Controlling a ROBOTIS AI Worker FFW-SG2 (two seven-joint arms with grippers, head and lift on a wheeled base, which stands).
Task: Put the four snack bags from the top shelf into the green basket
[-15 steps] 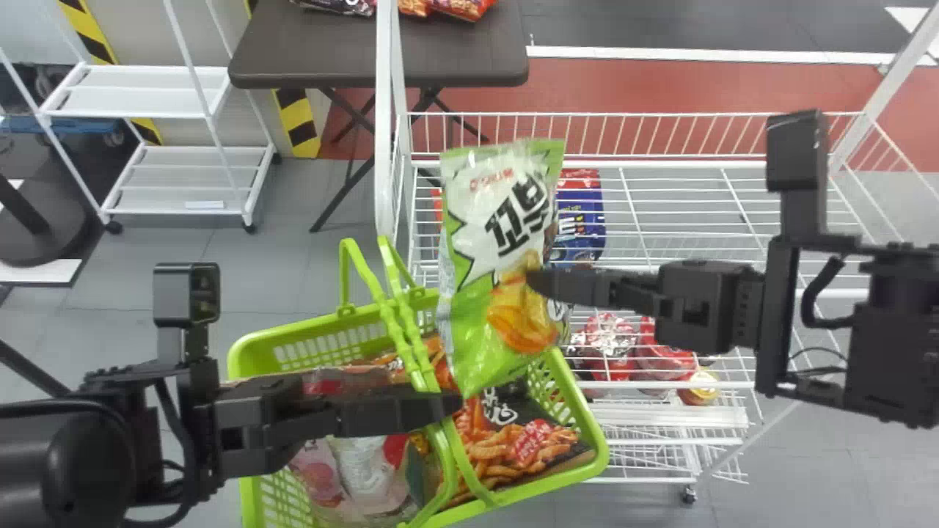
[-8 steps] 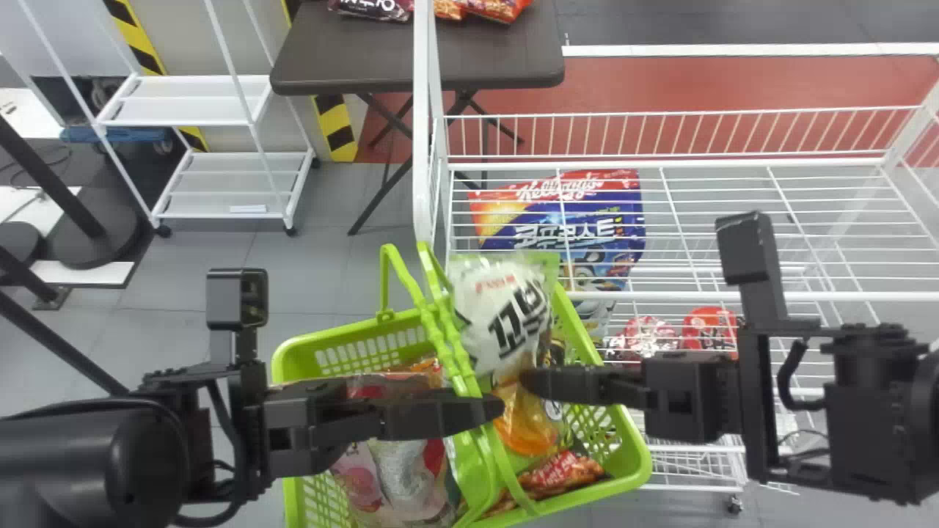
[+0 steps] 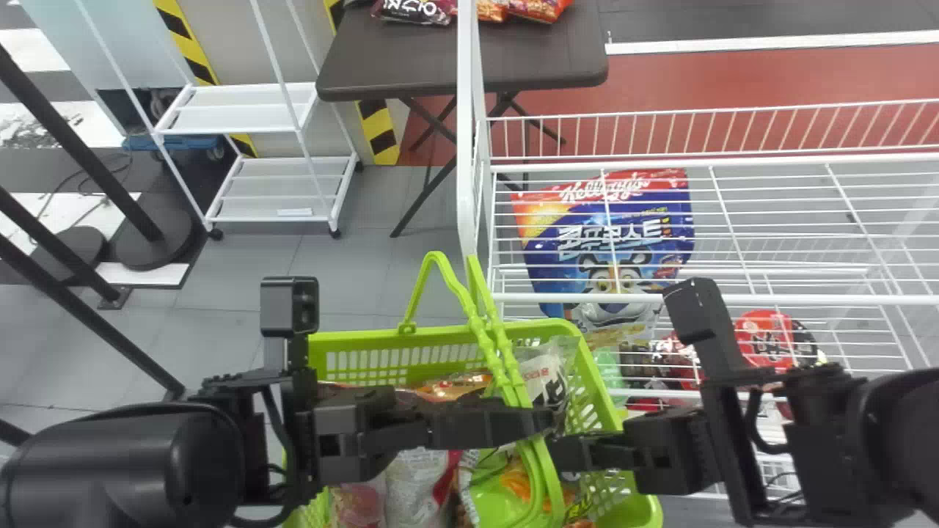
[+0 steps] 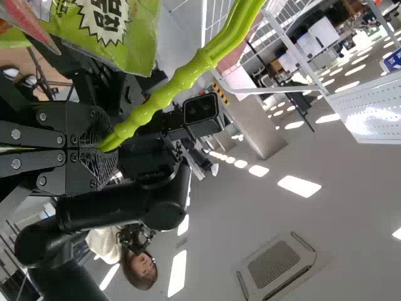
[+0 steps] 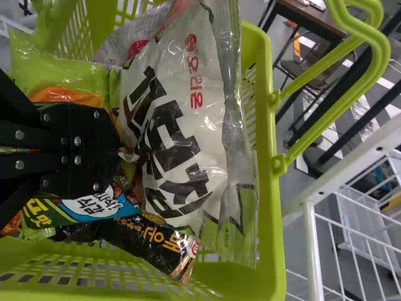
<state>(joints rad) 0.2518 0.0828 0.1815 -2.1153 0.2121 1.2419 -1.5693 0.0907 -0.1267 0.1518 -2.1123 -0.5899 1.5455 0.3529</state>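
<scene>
Bag (image 5: 182, 125) is already down in the basket (image 5: 270, 188), top end poking past the right gripper (image 5: 120, 150), which looks pinched on it, so probably just let go.

Dark folding table (image 3: 396, 70), packets (image 3: 541, 9) lying on that table, white open cart (image 3: 235, 119) left of the table, red floor (image 3: 733, 84) right of the table

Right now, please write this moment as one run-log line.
left gripper: shut on basket handle | right gripper: pinching white-green snack bag inside green basket
</scene>
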